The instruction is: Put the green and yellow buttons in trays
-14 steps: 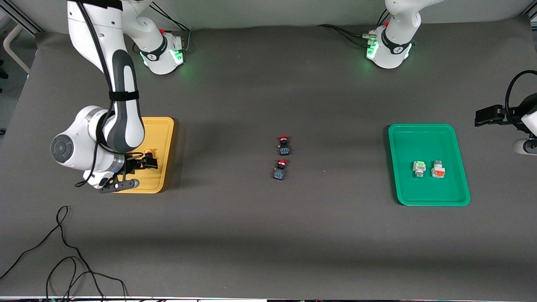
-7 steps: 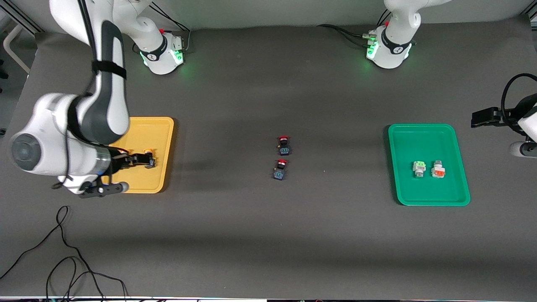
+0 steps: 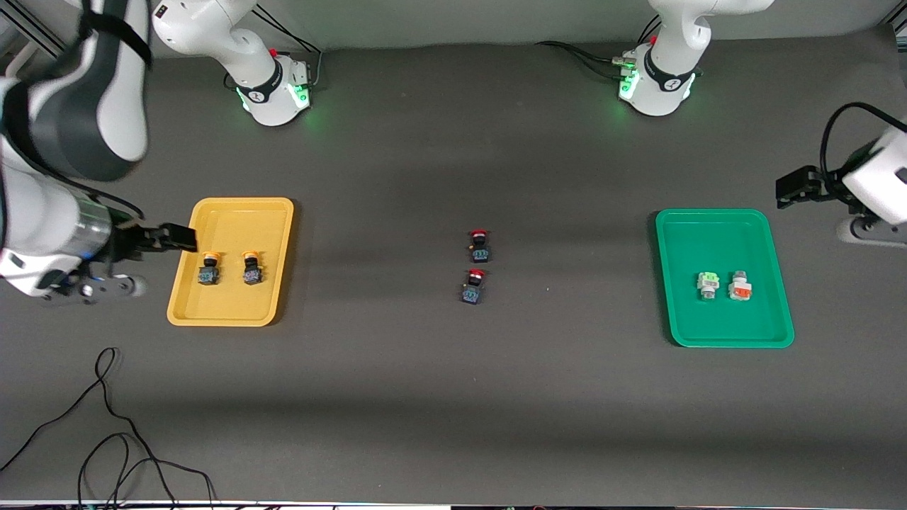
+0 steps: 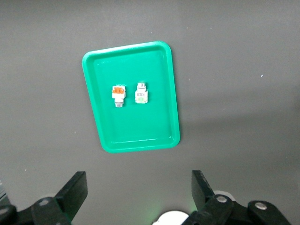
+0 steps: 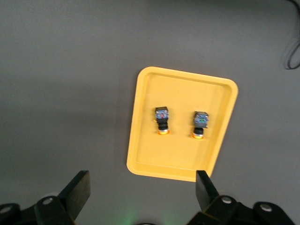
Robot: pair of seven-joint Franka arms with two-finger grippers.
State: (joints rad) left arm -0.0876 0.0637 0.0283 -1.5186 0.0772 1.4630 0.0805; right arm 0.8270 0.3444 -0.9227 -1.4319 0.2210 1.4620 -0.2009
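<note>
The yellow tray [image 3: 234,219] lies toward the right arm's end of the table. In it two black-bodied buttons with yellow-orange caps [image 3: 208,268] [image 3: 251,268] sit side by side. They also show in the right wrist view [image 5: 161,120] [image 5: 199,124] on the yellow tray [image 5: 183,84]. My right gripper [image 3: 176,239] [image 5: 143,183] is open and empty, up over the tray's outer edge. The green tray [image 3: 708,234] [image 4: 140,65] holds the pale-green-faced white button [image 3: 707,285] [image 4: 141,94] and the orange-faced one [image 3: 740,286] [image 4: 119,92]. My left gripper [image 3: 793,188] [image 4: 138,183] is open and empty, high over the table beside the green tray.
Two black-bodied buttons with red caps [image 3: 480,245] [image 3: 473,285] lie at the table's middle. Loose black cables [image 3: 106,439] trail over the table's near corner at the right arm's end. The arm bases [image 3: 273,88] [image 3: 655,81] stand along the table's edge farthest from the front camera.
My right gripper has risen and drawn back from the yellow tray toward its end of the table, uncovering both buttons there. My left gripper has shifted slightly farther from the front camera.
</note>
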